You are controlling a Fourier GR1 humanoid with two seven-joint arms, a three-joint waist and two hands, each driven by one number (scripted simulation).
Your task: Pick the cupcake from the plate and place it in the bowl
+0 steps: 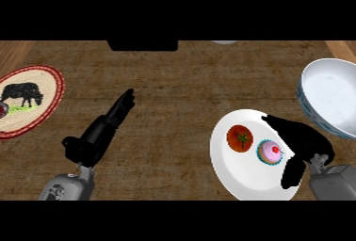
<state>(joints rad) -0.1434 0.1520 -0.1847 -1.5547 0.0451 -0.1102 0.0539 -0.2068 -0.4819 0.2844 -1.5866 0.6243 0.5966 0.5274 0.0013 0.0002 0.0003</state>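
Note:
A cupcake [271, 152] with pink icing, a red cherry and a teal wrapper sits on the white plate [240, 181] at the lower right. A red tomato [240, 138] lies beside it on the same plate. The pale blue-rimmed bowl [332, 96] stands at the right edge, just beyond the plate. My right hand [303, 139] hovers over the plate's right side, its fingers arched above the cupcake and its thumb hanging below; it holds nothing. My left hand [104, 129] rests at the lower left with fingers straight, pointing up the counter.
A round red-rimmed plate with a cow picture [31, 96] lies at the left edge. A dark object [142, 45] sits at the counter's far edge, and a pale one [224, 42] peeks in beside it. Bare wooden counter [181, 89] spans the middle.

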